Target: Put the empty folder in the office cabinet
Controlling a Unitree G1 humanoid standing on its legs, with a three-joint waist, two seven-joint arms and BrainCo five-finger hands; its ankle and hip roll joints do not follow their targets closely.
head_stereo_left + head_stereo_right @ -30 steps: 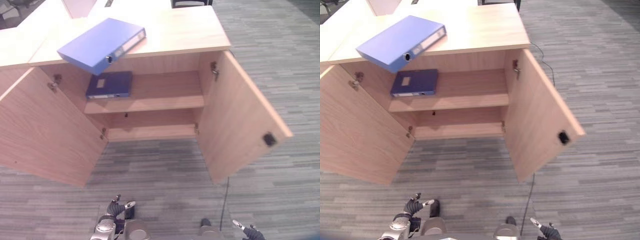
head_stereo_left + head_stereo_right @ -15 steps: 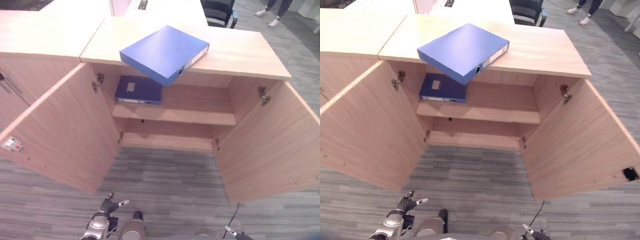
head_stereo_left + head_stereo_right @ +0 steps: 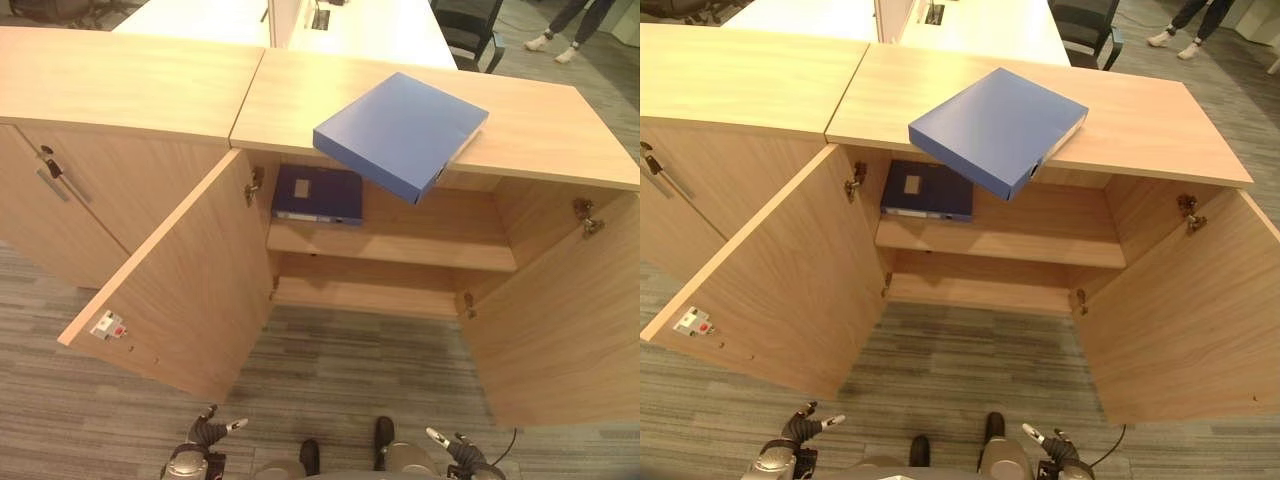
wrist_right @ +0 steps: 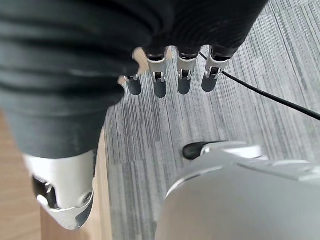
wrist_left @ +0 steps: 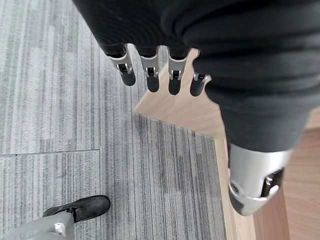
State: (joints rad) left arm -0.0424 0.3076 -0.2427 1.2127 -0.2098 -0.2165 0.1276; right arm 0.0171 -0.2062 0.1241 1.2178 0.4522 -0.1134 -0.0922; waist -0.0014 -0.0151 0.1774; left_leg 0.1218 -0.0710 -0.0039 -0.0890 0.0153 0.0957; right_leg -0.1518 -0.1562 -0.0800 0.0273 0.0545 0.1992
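Fingers [image 5: 150, 75] of the left hand [image 3: 205, 437] hung straight and slightly spread, holding nothing, over the grey striped carpet floor [image 3: 340, 370] at the bottom left of the head views. The right hand [image 3: 455, 450], at the bottom right, also had its fingers [image 4: 182, 80] straight, apart and empty above the carpet.

Ahead, in the middle of the frame, stood the light wooden office cabinet [image 3: 390, 255] with both doors swung wide: the left door [image 3: 185, 290] reached out toward the lower left, the right door [image 3: 560, 320] toward the lower right. Neither door crossed the opening.

On the wooden tabletop [image 3: 540, 120] that forms the cabinet's top lay the flat blue ring-binder folder [image 3: 400, 132]. It rested skewed, its long axis running from the upper right of the frame down toward the centre, and its near corner jutted past the front edge, overhanging the open compartment.

Inside, a dark blue folder with a pale label [image 3: 318, 193] lay flat at the left end of the upper shelf [image 3: 430, 245]. A closed neighbouring cabinet [image 3: 90, 190] with a metal handle stood at the left. A person's legs and pale shoes [image 3: 555, 38] showed at the upper right, beside a dark office chair [image 3: 470, 30].
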